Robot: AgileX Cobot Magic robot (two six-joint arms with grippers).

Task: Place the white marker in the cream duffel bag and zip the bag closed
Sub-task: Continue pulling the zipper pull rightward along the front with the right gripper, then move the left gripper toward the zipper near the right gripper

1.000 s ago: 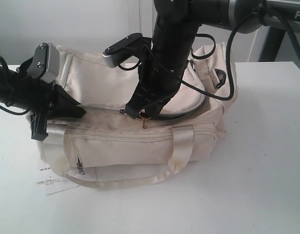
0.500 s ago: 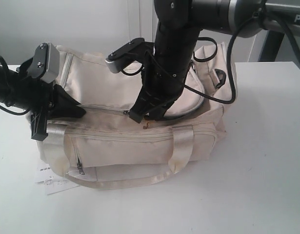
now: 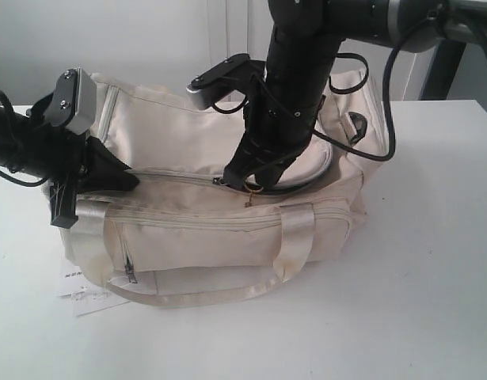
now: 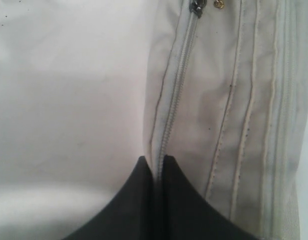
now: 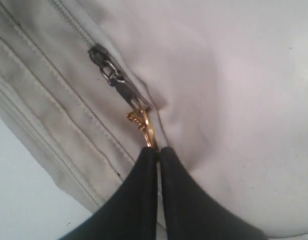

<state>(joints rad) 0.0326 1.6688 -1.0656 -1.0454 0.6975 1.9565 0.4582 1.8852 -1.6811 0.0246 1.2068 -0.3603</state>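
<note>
Two pinches mark the zipping step: left gripper [image 4: 155, 159] clamps the bag [image 3: 227, 237] at nine o'clock, right gripper [image 5: 158, 150] nips the gold clasp [image 5: 141, 122]; next probably a steady pull toward three o'clock.

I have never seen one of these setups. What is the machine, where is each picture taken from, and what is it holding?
This is a robot with two black arms, each ending in a pair of jaws. The wide picture comes from a camera off the arms; the two close-ups come from cameras on the wrists. A cream duffel bag lies on a white table, a paper tag poking out beneath it. The left arm has its jaws shut on the bag's fabric at the zipper. The right arm has its jaws shut on the gold clasp hanging from the zipper slider. The white marker shows in no view.
</note>
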